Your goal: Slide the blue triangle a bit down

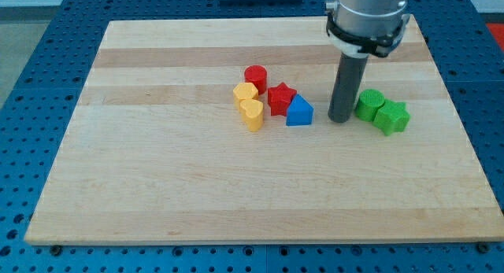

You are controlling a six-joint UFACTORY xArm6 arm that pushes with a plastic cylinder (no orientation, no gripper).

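So far the push seems not begun: my tip [341, 119], a bare rod holding nothing, stands just right of the blue triangle [299, 112], not above it. The triangle touches the red star [281, 97]; red cylinder [255, 76] and two yellow blocks [249, 105] are nearby, two green blocks [382, 111] at right. Below it nothing blocks.

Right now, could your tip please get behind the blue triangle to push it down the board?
Probably yes, but not directly. My tip stands just to the view's right of the blue triangle, with bare board between them. The red star touches the triangle's upper left, so I would come in from the upper right.
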